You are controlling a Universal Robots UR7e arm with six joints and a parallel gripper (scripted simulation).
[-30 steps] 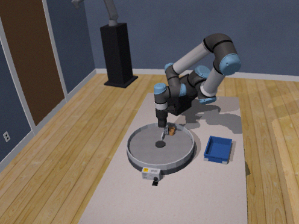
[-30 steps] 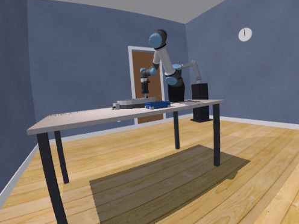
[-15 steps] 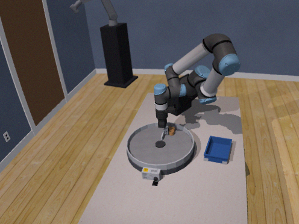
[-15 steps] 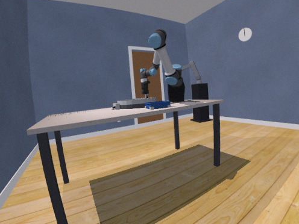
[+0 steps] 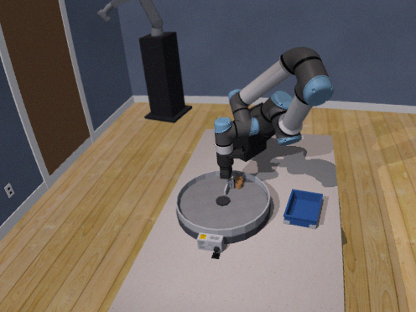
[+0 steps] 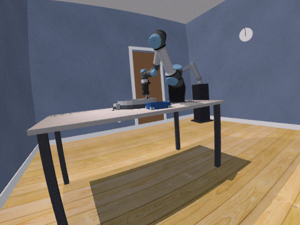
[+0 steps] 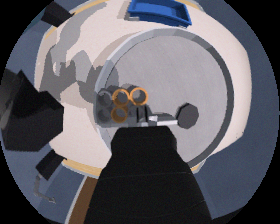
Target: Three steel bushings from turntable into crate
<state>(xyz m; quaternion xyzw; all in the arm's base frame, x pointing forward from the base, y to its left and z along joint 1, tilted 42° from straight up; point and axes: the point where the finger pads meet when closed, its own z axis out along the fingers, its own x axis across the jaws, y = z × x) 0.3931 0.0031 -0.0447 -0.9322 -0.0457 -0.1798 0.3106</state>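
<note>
My gripper (image 7: 141, 110) (image 6: 147, 96) points down over the back part of the turntable (image 5: 201, 213) (image 7: 185, 65). Its narrow fingers stand a little apart, and I see no bushing held. Close beside them is a tight group of upright bushings. Orange-coloured ones (image 7: 147, 96) (image 5: 238, 183) stand nearest in the wrist view. Grey steel-coloured ones (image 7: 105, 92) stand at the group's left edge, in shadow and hard to make out. The fingertips and anything directly under them are partly hidden. The blue crate (image 5: 303, 221) (image 6: 158, 105) (image 7: 160, 12) stands right of the turntable, with no bushing visible in it.
The turntable's raised rim (image 5: 181, 213) surrounds the bushings. A dark hub (image 5: 222, 200) (image 7: 187, 116) marks its middle, with a pale strip (image 7: 165, 122) between hub and fingers. A small white box (image 5: 210, 243) stands at its front. Another arm (image 5: 148, 7) is on a black pedestal behind.
</note>
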